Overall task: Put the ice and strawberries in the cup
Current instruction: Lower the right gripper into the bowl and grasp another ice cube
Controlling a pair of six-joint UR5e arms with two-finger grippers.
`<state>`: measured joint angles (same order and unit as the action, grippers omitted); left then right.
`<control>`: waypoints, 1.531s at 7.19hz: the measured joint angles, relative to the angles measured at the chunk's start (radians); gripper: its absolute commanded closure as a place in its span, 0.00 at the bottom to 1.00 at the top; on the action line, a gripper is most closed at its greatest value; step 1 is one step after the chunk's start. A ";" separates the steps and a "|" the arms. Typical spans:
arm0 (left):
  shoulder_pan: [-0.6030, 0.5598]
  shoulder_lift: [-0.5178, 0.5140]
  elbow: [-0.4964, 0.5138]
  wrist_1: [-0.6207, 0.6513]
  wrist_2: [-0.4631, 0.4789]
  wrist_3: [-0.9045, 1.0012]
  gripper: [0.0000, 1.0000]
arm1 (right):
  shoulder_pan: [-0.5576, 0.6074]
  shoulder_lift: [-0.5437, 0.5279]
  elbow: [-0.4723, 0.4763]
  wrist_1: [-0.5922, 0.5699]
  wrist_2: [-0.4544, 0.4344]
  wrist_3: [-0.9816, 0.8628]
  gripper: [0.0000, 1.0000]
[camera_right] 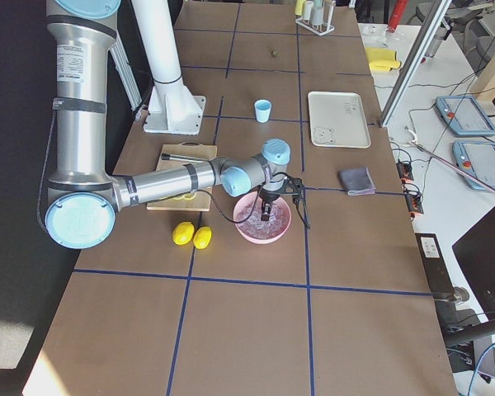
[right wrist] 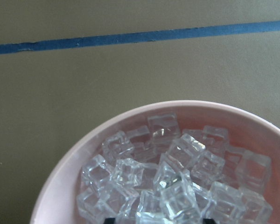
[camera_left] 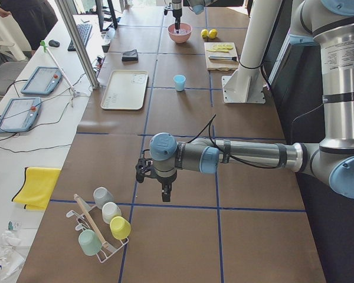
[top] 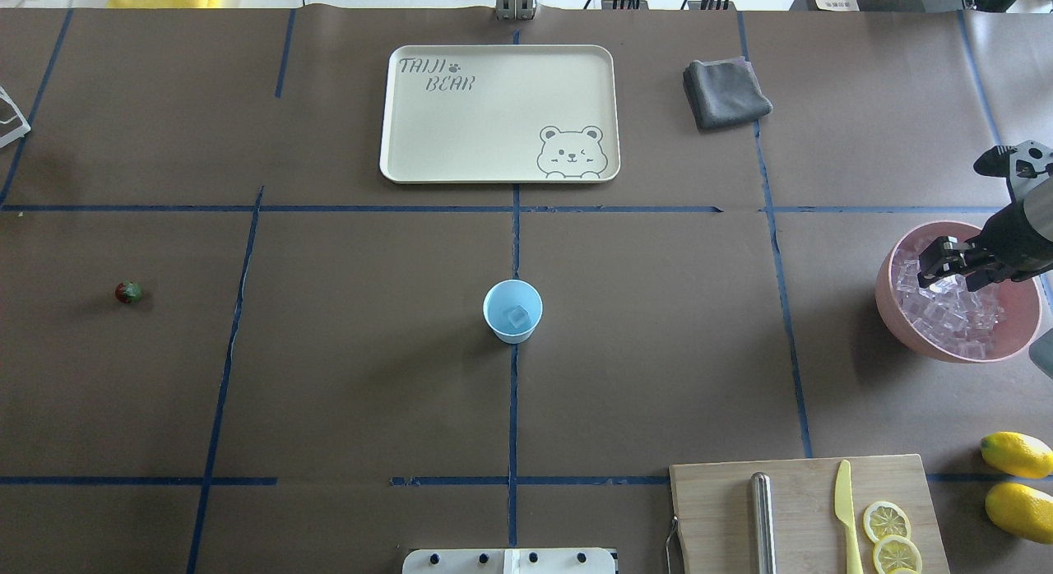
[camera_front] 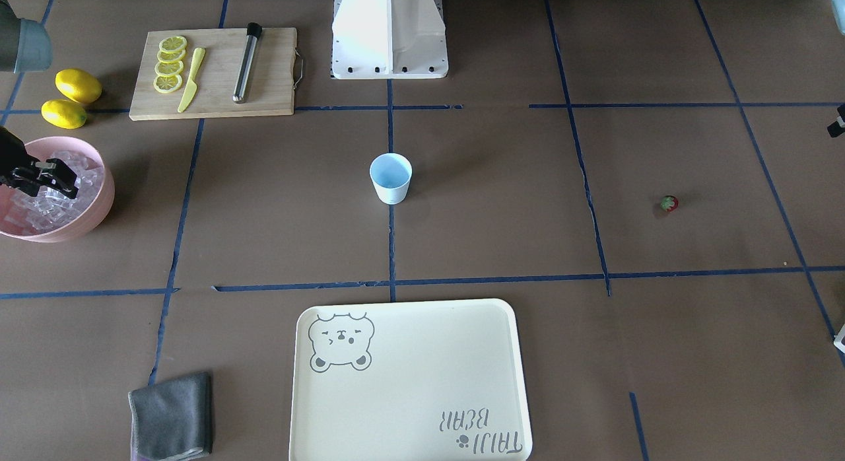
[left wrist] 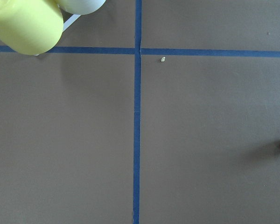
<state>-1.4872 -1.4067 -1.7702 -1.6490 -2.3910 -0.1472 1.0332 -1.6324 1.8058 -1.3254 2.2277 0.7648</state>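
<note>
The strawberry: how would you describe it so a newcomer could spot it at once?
Start at the light blue cup in the middle of the brown table. Go toward the robot's left side: the strawberry lies alone there. It is tiny, red and green-capped, unlike the yellow lemons opposite.

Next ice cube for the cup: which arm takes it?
Right. Its tool hangs open over the ice in the pink bowl; the left tool sits far across the table, past the strawberry.
</note>
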 measured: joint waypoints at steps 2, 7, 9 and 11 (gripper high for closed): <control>0.000 0.000 -0.001 0.000 0.000 0.000 0.00 | -0.001 -0.001 0.000 0.000 0.001 0.001 0.56; -0.001 0.000 -0.007 0.001 0.000 0.000 0.00 | -0.001 -0.003 0.008 0.001 0.003 0.002 0.74; -0.001 0.000 -0.011 0.001 0.000 0.000 0.00 | 0.001 -0.008 0.017 0.002 0.004 0.002 0.85; -0.001 0.012 -0.021 0.002 0.000 0.000 0.00 | 0.002 -0.018 0.041 0.002 0.019 0.001 0.94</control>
<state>-1.4880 -1.3945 -1.7913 -1.6475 -2.3915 -0.1473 1.0349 -1.6508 1.8468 -1.3234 2.2466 0.7660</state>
